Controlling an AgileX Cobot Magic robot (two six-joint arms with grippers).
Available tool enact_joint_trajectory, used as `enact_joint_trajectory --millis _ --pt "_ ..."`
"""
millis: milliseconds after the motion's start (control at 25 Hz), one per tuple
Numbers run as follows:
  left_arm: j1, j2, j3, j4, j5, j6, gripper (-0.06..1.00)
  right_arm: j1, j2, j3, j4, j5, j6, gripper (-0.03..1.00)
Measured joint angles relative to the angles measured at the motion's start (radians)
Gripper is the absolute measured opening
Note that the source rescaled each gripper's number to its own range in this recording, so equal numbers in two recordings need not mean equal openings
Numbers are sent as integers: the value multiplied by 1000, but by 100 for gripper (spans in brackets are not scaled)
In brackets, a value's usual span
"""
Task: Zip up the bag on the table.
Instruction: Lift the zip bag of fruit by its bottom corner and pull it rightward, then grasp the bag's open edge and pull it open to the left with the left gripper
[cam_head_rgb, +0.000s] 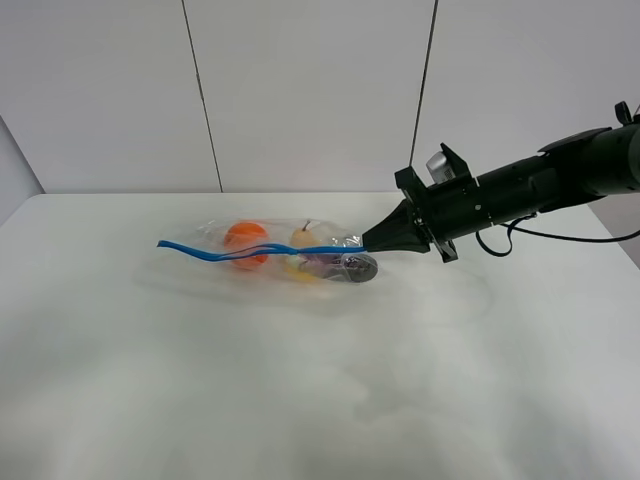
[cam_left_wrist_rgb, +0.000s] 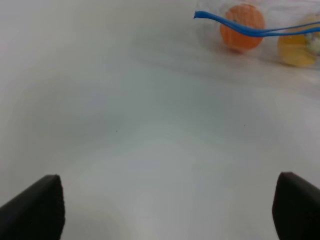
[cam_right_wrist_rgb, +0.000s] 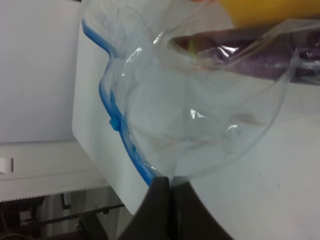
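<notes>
The clear bag (cam_head_rgb: 280, 255) lies on the white table (cam_head_rgb: 300, 400) with orange, yellow and dark purple produce inside. Its blue zipper strip (cam_head_rgb: 240, 252) runs along the top edge and curls up at the left end. My right gripper (cam_head_rgb: 368, 240) is shut on the bag's right corner at the strip's end; in the right wrist view its tips (cam_right_wrist_rgb: 167, 182) pinch the plastic (cam_right_wrist_rgb: 200, 125) beside the blue strip (cam_right_wrist_rgb: 112, 110). My left gripper (cam_left_wrist_rgb: 170, 200) is open and empty over bare table, well short of the bag (cam_left_wrist_rgb: 260, 30). It is out of the exterior view.
A white panelled wall (cam_head_rgb: 300, 90) stands behind the table's far edge. The right arm (cam_head_rgb: 530, 185) with its cable (cam_head_rgb: 560, 238) reaches in from the right. The table's edge (cam_right_wrist_rgb: 80, 135) and dark stands below it show in the right wrist view.
</notes>
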Motion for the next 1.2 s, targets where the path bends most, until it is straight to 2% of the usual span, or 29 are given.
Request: enact_joint_trajectory --millis 400,520,640,720,880,1200 --pt "0 0 -3 0 0 0 100 0 0 0 -3 -4 16 0" --pt "0 39 -53 -5 -23 0 100 0 0 0 -6 -9 26 0" --pt "0 171 -153 -23 -84 29 100 0 0 0 -6 -12 30 0" --pt "0 279 -217 -56 -127 98 100 0 0 0 -7 -12 30 0" --pt "0 520 -325 -172 -240 266 100 0 0 0 -8 -17 30 0" --pt "0 994 -450 -466 -398 637 100 0 0 0 -8 -21 33 0"
